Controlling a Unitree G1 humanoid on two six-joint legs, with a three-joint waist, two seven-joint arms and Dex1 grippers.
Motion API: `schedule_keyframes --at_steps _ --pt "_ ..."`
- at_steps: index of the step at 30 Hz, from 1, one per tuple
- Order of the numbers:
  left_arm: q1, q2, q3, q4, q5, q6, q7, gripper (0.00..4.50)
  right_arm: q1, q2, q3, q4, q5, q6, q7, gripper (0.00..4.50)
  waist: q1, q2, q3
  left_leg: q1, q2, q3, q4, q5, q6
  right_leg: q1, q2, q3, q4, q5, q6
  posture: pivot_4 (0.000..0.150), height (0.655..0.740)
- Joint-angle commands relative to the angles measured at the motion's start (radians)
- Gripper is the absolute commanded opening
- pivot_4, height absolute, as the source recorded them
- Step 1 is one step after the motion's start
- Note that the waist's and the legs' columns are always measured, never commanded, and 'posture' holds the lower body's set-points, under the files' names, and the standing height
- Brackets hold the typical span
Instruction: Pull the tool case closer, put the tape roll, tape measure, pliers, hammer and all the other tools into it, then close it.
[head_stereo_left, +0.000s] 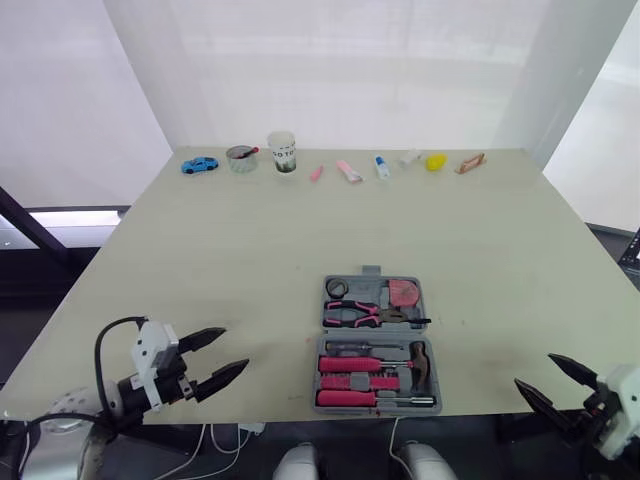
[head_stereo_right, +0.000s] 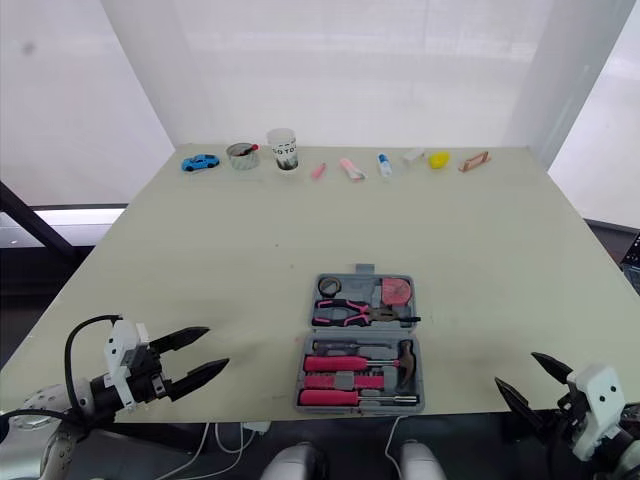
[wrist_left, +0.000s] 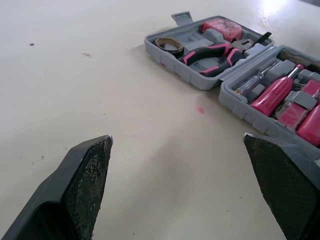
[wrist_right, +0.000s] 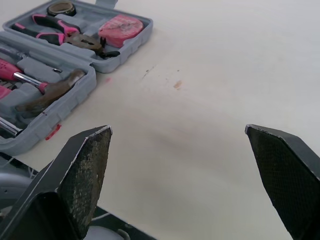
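The grey tool case lies open and flat near the table's front edge. Its far half holds the tape roll, the pink tape measure and the pink-handled pliers. Its near half holds the hammer, pink screwdrivers and other small tools. My left gripper is open, low over the table to the left of the case. My right gripper is open at the table's front right edge, right of the case. Both hold nothing.
Along the table's far edge stand a blue toy car, a small tin, a white cup, several small tubes, a yellow item and a brown piece. The wide table is bare between them and the case.
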Motion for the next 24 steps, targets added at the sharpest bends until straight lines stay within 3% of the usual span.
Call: schedule_keyframes --at_steps 1,15,17,19,20,21,23,24 --pt "0.011 0.006 -0.007 -0.063 -0.015 0.004 -0.001 4.47 0.009 0.0 -0.019 -0.037 0.011 -0.015 -0.008 4.5 0.0 0.0 0.0 0.0 0.0 0.0 0.0 0.0 0.0 0.0 0.0 0.0 0.0 0.0 0.0 0.15 0.74" --pt "-0.233 0.073 -0.322 -0.171 0.04 0.055 -0.142 4.47 -0.23 -0.077 0.067 -0.023 0.029 0.138 -0.032 4.5 0.001 0.001 0.0 -0.002 -0.005 0.003 -0.002 0.0 0.001 -0.001 0.0 0.0 -0.002 0.002 -0.004 0.15 0.74" --pt "-0.289 0.056 -0.374 -0.153 0.046 0.059 -0.164 4.08 -0.289 -0.097 0.099 0.001 0.027 0.175 -0.025 4.5 0.001 0.001 0.0 -0.001 -0.006 0.003 -0.001 0.0 0.001 -0.001 0.001 0.0 -0.001 0.002 -0.004 0.15 0.74" --pt "-0.343 0.038 -0.427 -0.126 0.06 0.05 -0.194 3.32 -0.359 -0.118 0.139 0.042 0.015 0.209 -0.017 4.5 0.001 0.0 0.0 -0.001 -0.006 0.004 -0.001 0.0 0.001 0.0 0.002 -0.001 -0.001 0.002 -0.004 0.15 0.74" --pt "-0.365 0.029 -0.449 -0.113 0.065 0.046 -0.205 3.24 -0.39 -0.126 0.155 0.064 0.008 0.221 -0.014 4.5 0.001 0.0 0.0 -0.002 -0.006 0.004 -0.001 0.0 0.001 0.0 0.002 0.0 -0.001 0.002 -0.004 0.15 0.74" --pt "-0.389 0.015 -0.473 -0.098 0.076 0.036 -0.218 2.66 -0.427 -0.133 0.175 0.09 0.001 0.233 -0.008 4.5 0.001 0.0 0.0 -0.002 -0.006 0.004 -0.001 0.0 0.001 0.0 0.002 0.0 -0.001 0.002 -0.004 0.15 0.74" --pt "-0.425 -0.005 -0.514 -0.076 0.092 0.023 -0.241 2.05 -0.488 -0.144 0.208 0.134 -0.01 0.258 0.002 4.5 0.0 0.0 0.0 -0.002 -0.006 0.004 -0.001 0.0 0.001 0.0 0.003 0.0 -0.001 0.002 -0.004 0.15 0.74" --pt "-0.444 -0.016 -0.54 -0.063 0.106 0.015 -0.254 1.96 -0.523 -0.147 0.226 0.159 -0.016 0.272 0.007 4.5 0.0 0.0 0.0 -0.002 -0.006 0.003 -0.001 0.0 0.001 0.0 0.004 0.0 -0.001 0.002 -0.004 0.15 0.74"
